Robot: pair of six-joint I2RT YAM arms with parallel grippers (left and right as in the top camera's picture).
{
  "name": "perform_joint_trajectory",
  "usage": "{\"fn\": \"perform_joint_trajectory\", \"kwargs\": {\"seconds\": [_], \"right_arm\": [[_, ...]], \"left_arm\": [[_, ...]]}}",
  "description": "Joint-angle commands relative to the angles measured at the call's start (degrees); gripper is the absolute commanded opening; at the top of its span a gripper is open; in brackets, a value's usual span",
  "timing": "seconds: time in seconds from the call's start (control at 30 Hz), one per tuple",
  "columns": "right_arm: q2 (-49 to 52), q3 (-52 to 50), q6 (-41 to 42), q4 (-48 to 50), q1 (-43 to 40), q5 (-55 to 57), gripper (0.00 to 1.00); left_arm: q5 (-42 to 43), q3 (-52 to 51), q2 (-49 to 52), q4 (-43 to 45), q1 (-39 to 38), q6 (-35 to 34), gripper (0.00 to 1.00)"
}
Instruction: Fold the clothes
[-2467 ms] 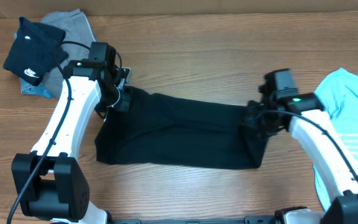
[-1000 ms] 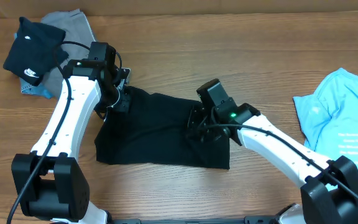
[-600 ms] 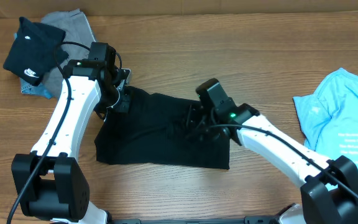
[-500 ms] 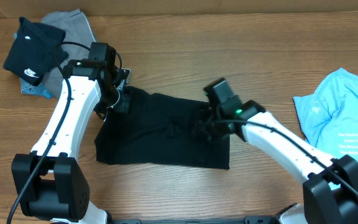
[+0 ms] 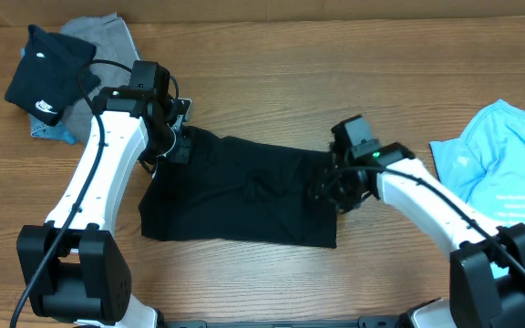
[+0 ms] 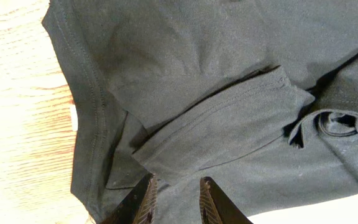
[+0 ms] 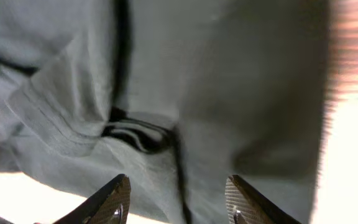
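The clothes (image 5: 235, 196), a plain black T-shirt, lie folded into a wide band in the middle of the wooden table. My left gripper (image 5: 179, 146) sits at the shirt's upper left corner. In the left wrist view its jaws (image 6: 178, 186) stand a little apart over a folded sleeve (image 6: 229, 124), with fabric lying flat beneath them and nothing pinched. My right gripper (image 5: 328, 189) hovers at the shirt's right edge. In the right wrist view it (image 7: 178, 190) is half open above the blurred black cloth (image 7: 229, 93), holding nothing.
A small black garment with a white swoosh (image 5: 44, 68) lies on a grey one (image 5: 108, 36) at the back left. A light blue shirt (image 5: 504, 155) lies at the right edge. Bare wood (image 5: 272, 82) stretches behind the black shirt.
The right gripper carried the shirt's right end leftward over the middle, let it go, opened halfway and drew back to the new right edge. The left jaws parted slightly.
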Motion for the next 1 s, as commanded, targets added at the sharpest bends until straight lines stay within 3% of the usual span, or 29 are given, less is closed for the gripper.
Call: {"fn": "perform_joint_trajectory", "kwargs": {"seconds": [0.0, 0.2, 0.47, 0.7, 0.73, 0.8, 0.83, 0.97], "right_arm": [[0.9, -3.4, -0.9, 4.0, 2.2, -5.8, 0.48], [1.4, -4.8, 2.2, 8.5, 2.8, -7.2, 0.41], [1.6, -4.8, 1.6, 12.2, 8.3, -10.0, 0.04], [1.5, -4.8, 3.8, 12.3, 16.2, -10.5, 0.06], [1.5, -4.7, 3.8, 12.3, 16.7, -10.9, 0.11], [1.5, -4.7, 3.7, 12.1, 17.0, -11.5, 0.29], [1.5, -4.7, 3.5, 12.1, 17.0, -11.5, 0.32], [0.0, -4.2, -0.5, 12.8, 17.0, -11.2, 0.25]], "left_arm": [[-0.2, 1.1, 0.0, 0.1, 0.2, 0.9, 0.27], [-0.2, 1.1, 0.0, 0.1, 0.2, 0.9, 0.27], [-0.2, 1.1, 0.0, 0.0, 0.2, 0.9, 0.26], [-0.2, 1.1, 0.0, 0.0, 0.2, 0.9, 0.26], [-0.2, 1.1, 0.0, 0.0, 0.2, 0.9, 0.26], [-0.2, 1.1, 0.0, 0.0, 0.2, 0.9, 0.26], [-0.2, 1.1, 0.0, 0.0, 0.2, 0.9, 0.26], [-0.2, 1.1, 0.0, 0.0, 0.2, 0.9, 0.27]]}}
